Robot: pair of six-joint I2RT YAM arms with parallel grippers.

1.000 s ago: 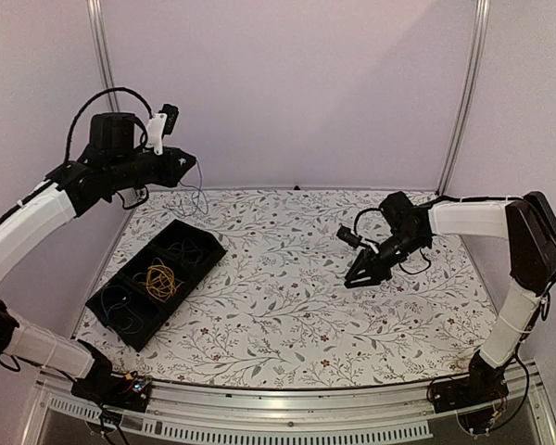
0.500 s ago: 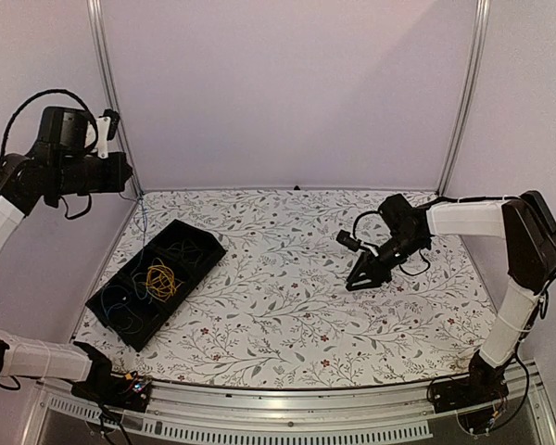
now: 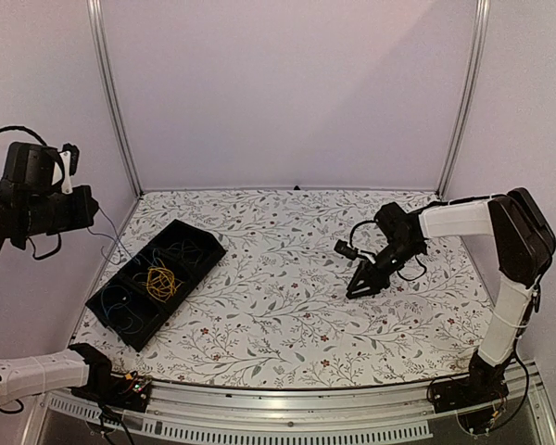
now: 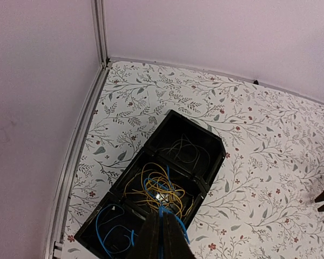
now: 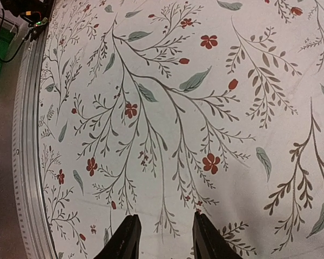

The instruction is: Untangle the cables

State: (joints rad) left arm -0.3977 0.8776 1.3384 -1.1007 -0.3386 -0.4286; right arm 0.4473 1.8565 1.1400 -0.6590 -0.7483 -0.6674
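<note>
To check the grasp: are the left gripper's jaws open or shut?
Shut. The left gripper has its jaws pressed together on a blue cable, which runs down into the black tray.

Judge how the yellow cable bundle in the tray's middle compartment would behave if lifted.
Probably floppy: the yellow cable bundle lies in loose, thin loops. Likely very light, being hair-thin. It may snag, since the blue strand in the left gripper crosses it.

Floral-print table (image 3: pixel 287 315), black 3-compartment tray (image 3: pixel 179 295) lying at its left
</note>
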